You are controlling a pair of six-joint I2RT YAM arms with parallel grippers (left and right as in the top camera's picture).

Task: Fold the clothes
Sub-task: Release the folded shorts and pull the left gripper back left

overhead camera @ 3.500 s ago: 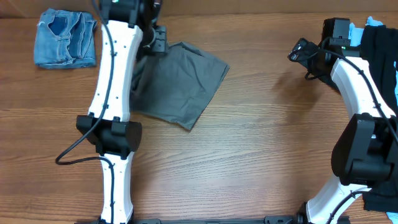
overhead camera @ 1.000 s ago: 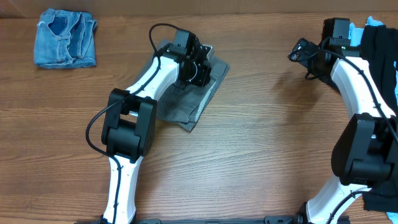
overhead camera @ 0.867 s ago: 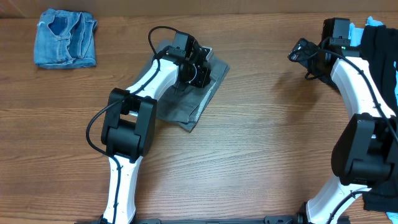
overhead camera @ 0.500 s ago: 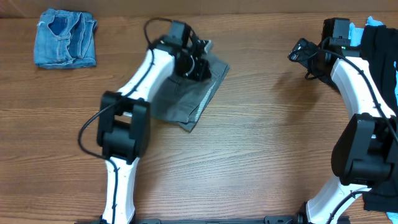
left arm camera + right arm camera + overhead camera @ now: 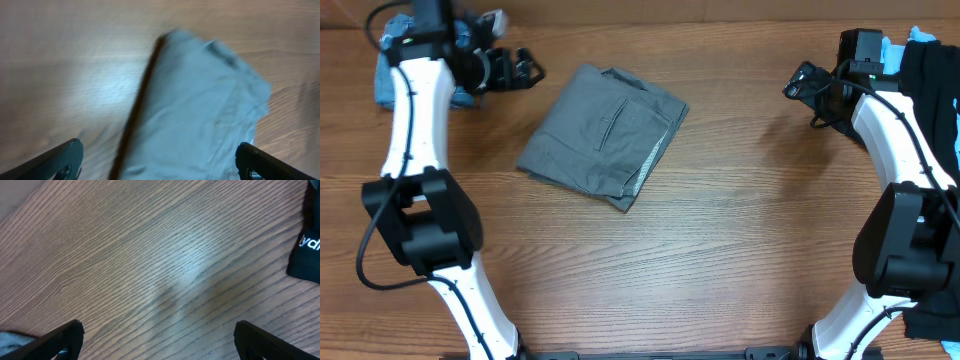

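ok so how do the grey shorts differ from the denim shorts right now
The grey shorts are plain mid-grey; the denim shorts are faded blue. The grey shorts lie in full view near the middle of the table, while the denim shorts sit at its far left corner, partly hidden by the left arm. The grey bundle looks larger than the denim one. Both lie folded on the table, neither held.

The left arm (image 5: 412,130) reaches far from its base, wrist bent so the left fingers (image 5: 524,61) point sideways toward the other arm. They are spread wide, and only their tips show in the left wrist view. The right arm (image 5: 895,130) is folded at the elbow. The right fingers (image 5: 792,88) point back toward the left fingers and are spread just as wide.
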